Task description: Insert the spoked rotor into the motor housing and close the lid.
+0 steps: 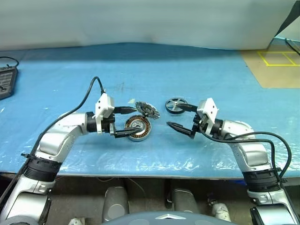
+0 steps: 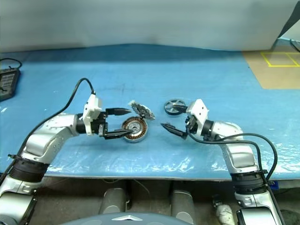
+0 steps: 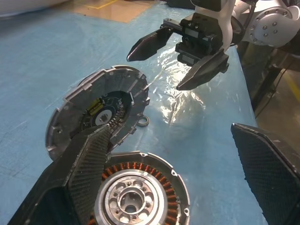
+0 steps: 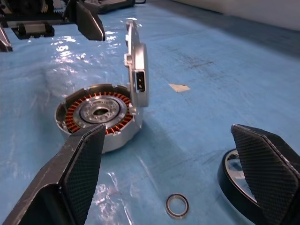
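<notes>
On the blue table [image 1: 56, 75], between the two arms: all three motor parts lie close together.
Left gripper [image 1: 130, 122]: fingers spread wide and empty, pointing across toward the right arm, with the motor housing below its lower fingertip.
Right gripper [image 1: 177, 116]: fingers spread as well, holding nothing, aimed back at the left one.
Motor housing [image 1: 138, 127]: flat on the table, copper winding ring facing up, centre unfilled.
Lid [image 1: 147, 109]: propped on edge against the housing's far side, leaning, toothed rim up; just beyond the left gripper's upper finger.
Spoked rotor [image 1: 176, 105]: flat on the table beside the right gripper's upper finger, well clear of the housing.
Small ring [image 4: 177, 205]: loose on the table between the rotor and the housing.
Step in hand: likely the rotor pickup, since it is not yet seated.
Doing it well: grip the rotor across its black rim, keep it level, and centre it over the silver hub before lowering; avoid nudging the leaning lid onto the open windings.
</notes>
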Available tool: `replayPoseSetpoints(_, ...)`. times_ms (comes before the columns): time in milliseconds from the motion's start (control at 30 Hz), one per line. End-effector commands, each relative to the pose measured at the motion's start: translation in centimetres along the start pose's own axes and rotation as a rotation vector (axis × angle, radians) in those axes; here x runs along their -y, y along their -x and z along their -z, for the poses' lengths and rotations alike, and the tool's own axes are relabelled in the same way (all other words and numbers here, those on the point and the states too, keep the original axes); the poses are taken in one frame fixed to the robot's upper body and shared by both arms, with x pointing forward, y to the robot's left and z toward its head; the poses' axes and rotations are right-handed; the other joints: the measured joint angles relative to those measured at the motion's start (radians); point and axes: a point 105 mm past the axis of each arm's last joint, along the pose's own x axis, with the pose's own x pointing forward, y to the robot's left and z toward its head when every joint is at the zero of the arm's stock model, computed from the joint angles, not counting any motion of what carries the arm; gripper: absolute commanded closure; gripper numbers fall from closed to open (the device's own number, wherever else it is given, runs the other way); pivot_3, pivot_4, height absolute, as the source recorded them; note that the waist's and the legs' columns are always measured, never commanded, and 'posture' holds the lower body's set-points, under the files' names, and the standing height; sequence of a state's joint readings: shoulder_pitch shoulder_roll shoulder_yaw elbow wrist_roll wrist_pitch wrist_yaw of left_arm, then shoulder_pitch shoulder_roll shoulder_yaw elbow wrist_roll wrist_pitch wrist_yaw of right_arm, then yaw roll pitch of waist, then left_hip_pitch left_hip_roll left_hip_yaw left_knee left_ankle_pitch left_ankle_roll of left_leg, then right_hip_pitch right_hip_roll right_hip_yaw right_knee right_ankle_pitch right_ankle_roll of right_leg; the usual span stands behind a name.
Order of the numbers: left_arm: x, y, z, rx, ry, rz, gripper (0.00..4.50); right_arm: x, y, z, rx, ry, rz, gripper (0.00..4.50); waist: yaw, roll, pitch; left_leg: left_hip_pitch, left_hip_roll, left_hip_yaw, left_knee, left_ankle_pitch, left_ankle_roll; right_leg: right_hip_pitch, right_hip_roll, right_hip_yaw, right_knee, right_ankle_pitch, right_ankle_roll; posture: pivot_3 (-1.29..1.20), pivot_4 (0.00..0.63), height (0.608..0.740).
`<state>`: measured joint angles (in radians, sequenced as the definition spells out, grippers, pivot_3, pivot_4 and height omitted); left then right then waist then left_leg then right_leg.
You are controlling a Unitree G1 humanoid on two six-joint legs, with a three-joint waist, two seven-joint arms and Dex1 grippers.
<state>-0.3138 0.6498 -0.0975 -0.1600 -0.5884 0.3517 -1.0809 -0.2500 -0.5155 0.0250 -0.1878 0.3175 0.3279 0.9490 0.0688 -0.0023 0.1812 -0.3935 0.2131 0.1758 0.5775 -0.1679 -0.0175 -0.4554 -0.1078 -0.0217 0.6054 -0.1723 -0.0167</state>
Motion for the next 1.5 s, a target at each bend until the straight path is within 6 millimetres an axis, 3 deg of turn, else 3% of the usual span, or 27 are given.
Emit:
replayPoseSetpoints(33, 0.7, 0.6, -0.7, 0.046, -0.084, -0.043, 0.18, -0.8, -0.5, 1.5, -0.057, -0.034, -0.004, 0.00, -0.001, 0.000, 0.000, 0.002, 0.000, 0.000, 0.000, 0.000, 0.000, 0.001, 0.000, 0.000, 0.000, 0.000, 0.000, 0.00, 0.150, 0.740)
replayPoseSetpoints(167, 0.7, 0.9, 0.8, 0.036, -0.034, -0.107, 0.18, -1.2, -0.5, 3.6, -0.136, -0.069, -0.001, 0.00, -0.001, 0.000, 0.000, 0.002, 0.000, 0.000, -0.002, 0.000, 0.000, 0.002, 0.000, 0.000, -0.002, -0.001, 0.002, 0.00, 0.150, 0.740)
replayPoseSetpoints(467, 2.0, 0.9, 3.6, -0.003, 0.026, -0.112, 0.18, -0.3, -1.5, 4.6, -0.144, -0.089, 0.031, 0.00, -0.002, -0.001, 0.000, 0.002, -0.001, 0.000, -0.003, -0.001, -0.001, 0.001, 0.000, 0.001, -0.002, -0.002, 0.003, 0.00, 0.150, 0.740)
replayPoseSetpoints(667, 0.2, 1.6, 4.2, 0.020, -0.003, -0.146, 0.18, 1.0, -1.7, 5.9, -0.181, -0.076, 0.069, 0.00, -0.002, -0.001, -0.001, 0.004, -0.002, 0.000, -0.004, -0.001, -0.001, 0.002, 0.000, 0.002, -0.002, -0.002, 0.003, 0.00, 0.150, 0.740)
replayPoseSetpoints(833, 0.2, 2.0, 5.2, 0.015, -0.048, -0.135, 0.18, 1.8, -1.5, 6.8, -0.198, -0.068, 0.103, 0.00, -0.003, -0.001, -0.001, 0.006, -0.003, 0.000, -0.005, -0.001, -0.002, 0.002, 0.000, 0.003, -0.002, -0.002, 0.003, 0.00, 0.150, 0.740)
replayPoseSetpoints(1200, -0.1, 2.0, 4.6, 0.047, -0.024, -0.116, 0.14, 1.6, -1.4, 7.1, -0.194, -0.079, 0.117, 3.62, -0.003, -0.002, -0.001, 0.007, -0.003, 0.000, -0.005, -0.001, -0.002, 0.003, 0.000, 0.004, -0.001, -0.002, 0.003, 0.00, 0.150, 0.740)
replayPoseSetpoints(1267, -0.2, 2.1, 4.5, 0.044, -0.023, -0.115, 0.14, 1.7, -1.3, 7.1, -0.195, -0.081, 0.118, 3.87, -0.003, -0.002, -0.001, 0.007, -0.003, 0.000, -0.005, -0.001, -0.002, 0.003, 0.000, 0.004, -0.001, -0.002, 0.003, 0.00, 0.150, 0.740)
replayPoseSetpoints(1500, -0.2, 2.8, 4.9, 0.015, -0.028, -0.120, 0.14, 1.0, -1.4, 5.7, -0.178, -0.052, 0.053, 3.88, -0.002, -0.002, -0.001, 0.007, -0.003, 0.000, -0.005, -0.001, -0.002, 0.003, 0.000, 0.004, -0.001, -0.002, 0.003, 0.00, 0.150, 0.740)
